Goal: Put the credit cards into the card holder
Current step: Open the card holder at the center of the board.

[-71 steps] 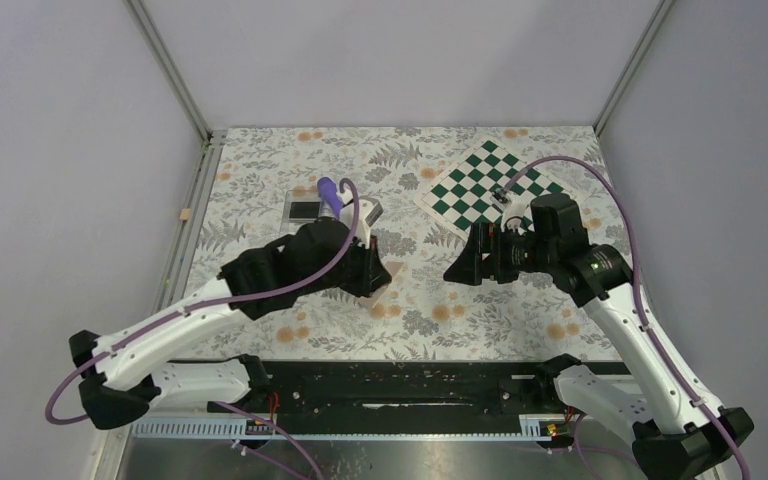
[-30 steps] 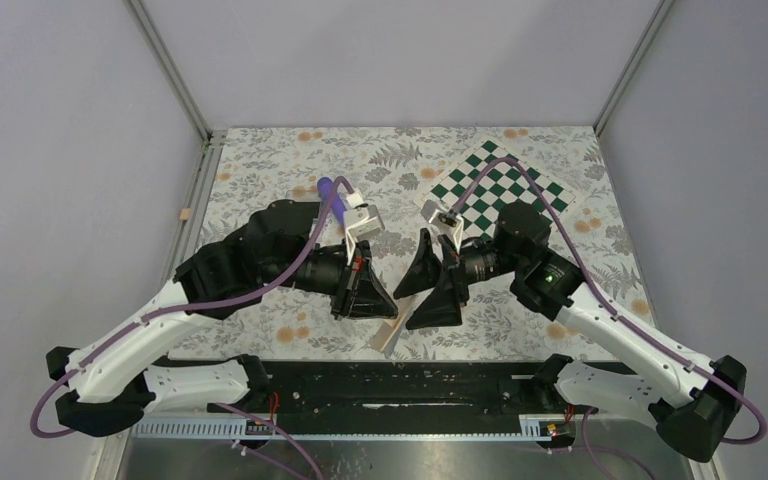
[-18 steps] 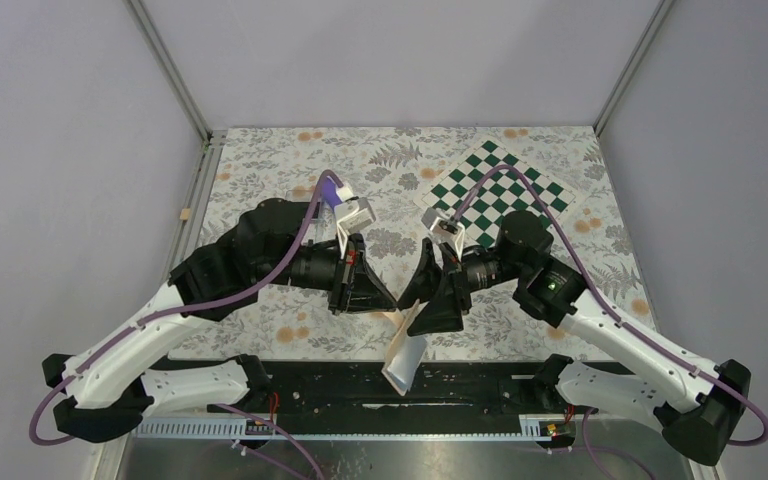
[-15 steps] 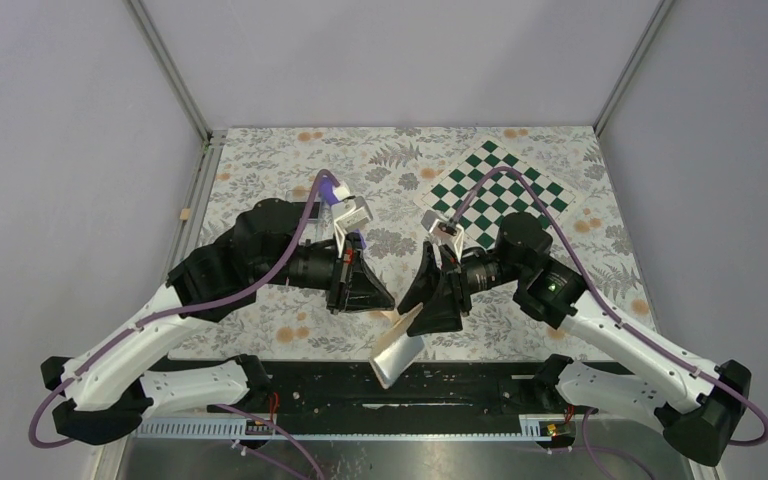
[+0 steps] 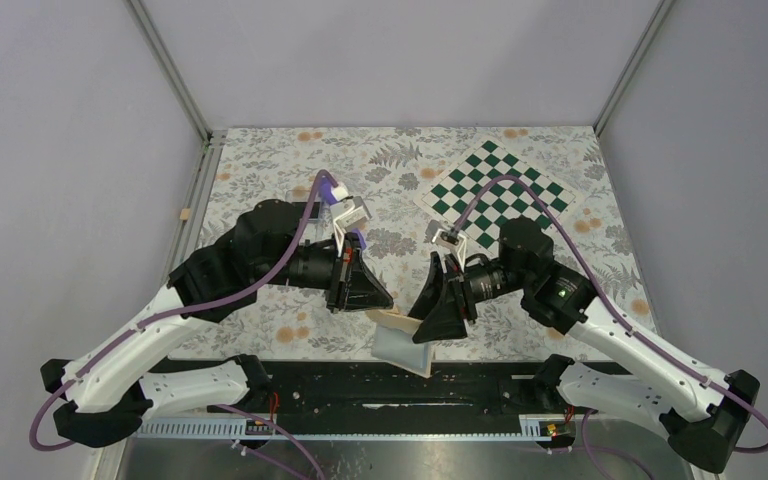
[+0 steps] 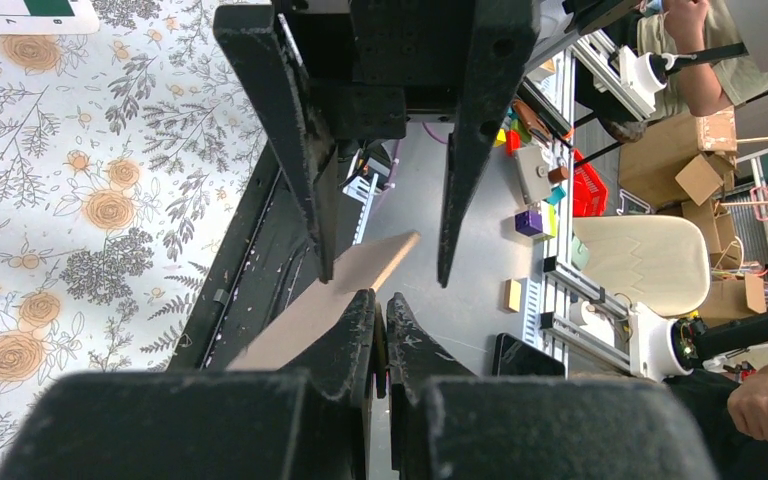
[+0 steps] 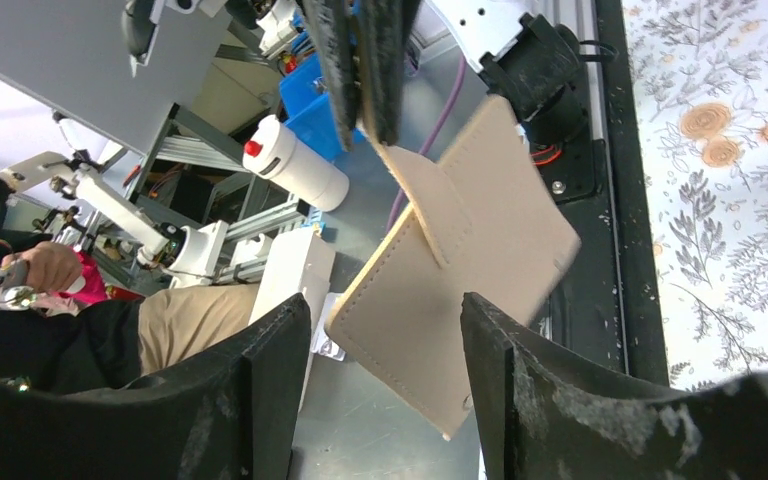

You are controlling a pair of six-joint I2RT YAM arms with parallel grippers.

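Card holder (image 5: 400, 345) hangs half unfolded, one flap pinched tight in left gripper (image 5: 384, 304). Right gripper (image 5: 426, 326) jaws apart, straddling the flap's end.

Our two arms bend inward and meet nose to nose ahead of our bases, both wrists rolled sideways. Our left tool (image 5: 386, 303) has its fingers pinched tight together; our right tool (image 5: 419, 322) faces it, jaws parted.
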